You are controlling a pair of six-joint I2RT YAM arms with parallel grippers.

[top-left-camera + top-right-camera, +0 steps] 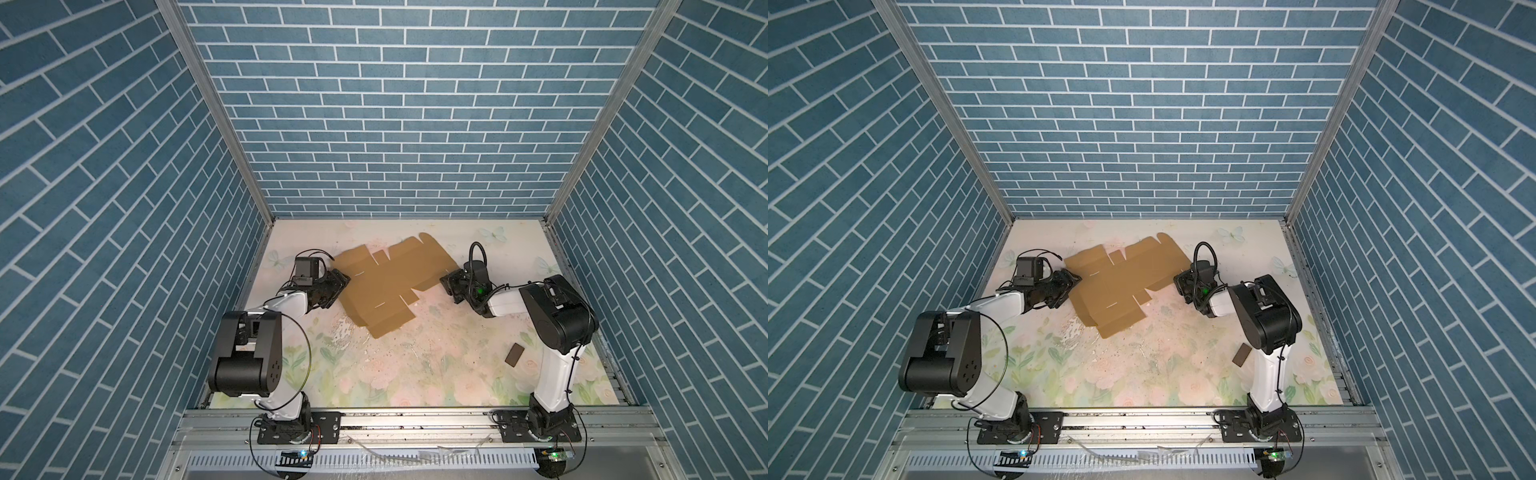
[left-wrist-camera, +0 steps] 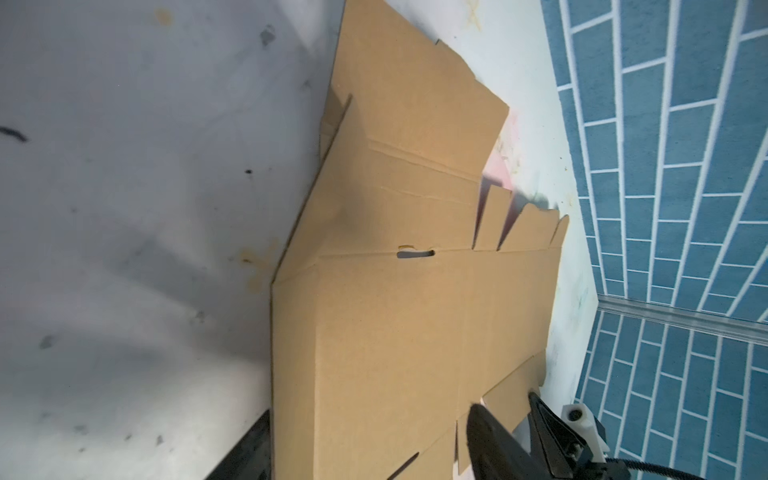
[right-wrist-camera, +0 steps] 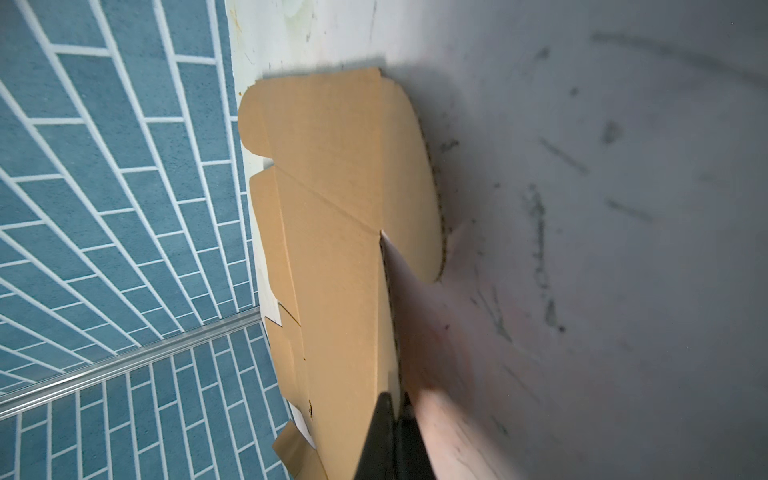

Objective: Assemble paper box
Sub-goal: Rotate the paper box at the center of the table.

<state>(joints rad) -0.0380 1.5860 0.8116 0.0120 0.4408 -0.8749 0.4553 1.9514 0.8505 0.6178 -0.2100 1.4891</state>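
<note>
The paper box [image 1: 390, 286] is a flat tan die-cut cardboard sheet with flaps and tabs, lying toward the back of the table in both top views [image 1: 1125, 282]. My left gripper [image 1: 338, 282] is at the sheet's left edge. In the left wrist view the left gripper [image 2: 370, 436] is open, with the sheet [image 2: 395, 332] passing between its spread black fingers [image 2: 490, 440]. My right gripper [image 1: 446, 282] is at the sheet's right edge. In the right wrist view the right gripper [image 3: 395, 409] is shut on that edge [image 3: 353, 332], holding it slightly off the table.
A small dark brown chip [image 1: 514, 354] lies on the floral table mat [image 1: 395, 374] beside the right arm's upright link. Blue brick-pattern walls [image 1: 395, 124] close in the back and both sides. A metal rail [image 1: 415, 419] runs along the front.
</note>
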